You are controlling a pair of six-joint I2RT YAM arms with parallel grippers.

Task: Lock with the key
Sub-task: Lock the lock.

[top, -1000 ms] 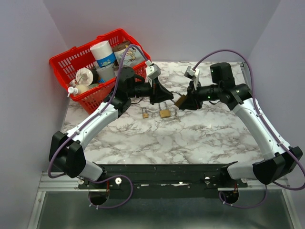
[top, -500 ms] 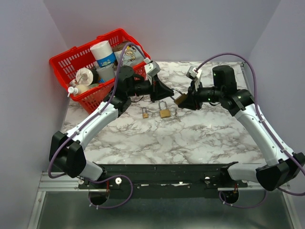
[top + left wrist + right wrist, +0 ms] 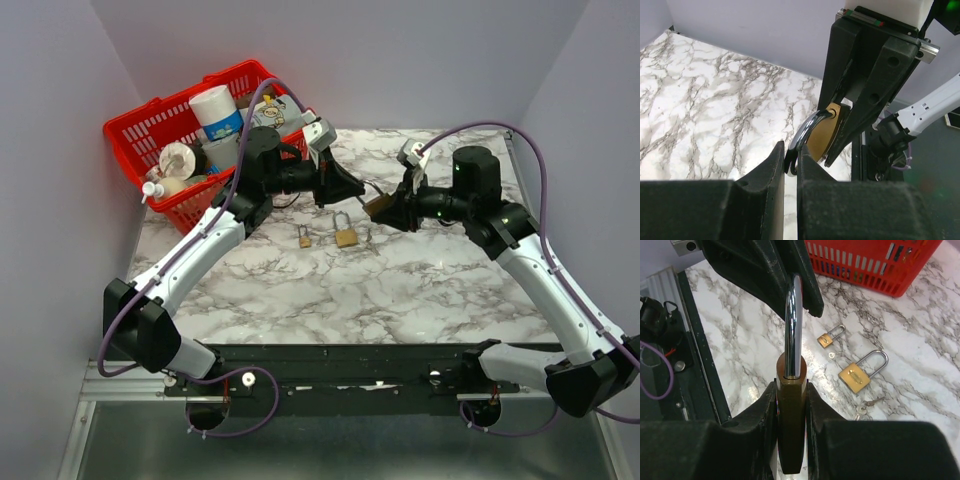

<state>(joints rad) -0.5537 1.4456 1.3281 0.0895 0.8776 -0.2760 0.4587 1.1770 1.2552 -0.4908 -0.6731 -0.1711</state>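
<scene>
My right gripper (image 3: 388, 208) (image 3: 791, 390) is shut on the body of a brass padlock (image 3: 791, 435) (image 3: 378, 205) and holds it above the marble table, with the chrome shackle (image 3: 794, 325) pointing at the left gripper. My left gripper (image 3: 348, 190) (image 3: 791, 150) is nearly closed, and the top of the shackle (image 3: 809, 129) sits between its fingertips. A small key (image 3: 863, 406) lies on the table under the held padlock. No key shows in either gripper.
A medium brass padlock (image 3: 346, 237) (image 3: 856, 377) and a small one (image 3: 304, 239) (image 3: 826, 340) lie mid-table, with another small key (image 3: 832, 355) between them. A red basket (image 3: 150, 125) full of bottles and boxes stands at the back left.
Both grippers have risen and moved slightly toward the back of the table. The gap between them has barely changed, and the shackle still reaches the left fingertips.
</scene>
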